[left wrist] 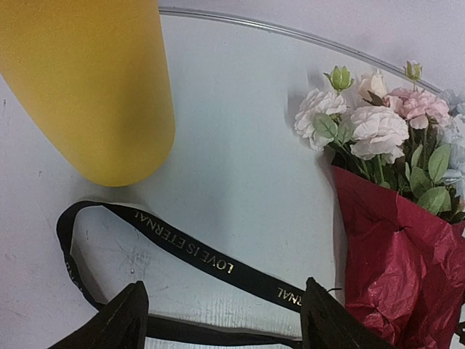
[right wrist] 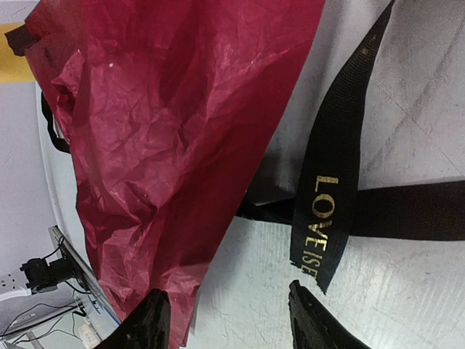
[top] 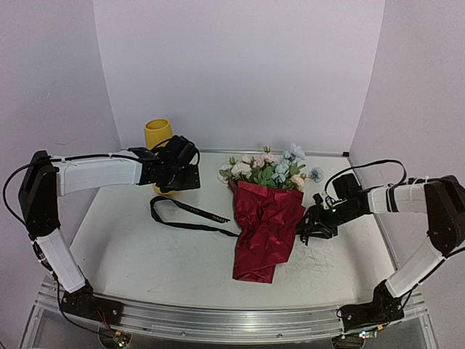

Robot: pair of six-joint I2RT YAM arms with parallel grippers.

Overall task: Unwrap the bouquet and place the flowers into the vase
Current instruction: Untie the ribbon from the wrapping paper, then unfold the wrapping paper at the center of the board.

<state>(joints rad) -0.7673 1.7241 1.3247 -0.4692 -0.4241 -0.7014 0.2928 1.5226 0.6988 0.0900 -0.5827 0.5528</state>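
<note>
L fingers (left wrist: 120,323) apart, empty, R fingers (right wrist: 312,320) apart, empty, vase (top: 157,133) half hidden behind L arm (top: 98,174), stems hidden in paper (top: 265,225)

Soft, even, bright light fills all three of my views, with a faint lilac cast on the walls (top: 240,65). From above, the bouquet (top: 266,218) throws only a pale shadow on the desk (top: 138,247). The desk's front rail (top: 218,316) bows from lens distortion. On the left wrist view the vase (left wrist: 87,87) looks slightly soft, while the ribbon (left wrist: 185,251) lettering is sharp. The left claw (left wrist: 224,309) and right claw (right wrist: 225,302) show dark, with little detail.
</note>
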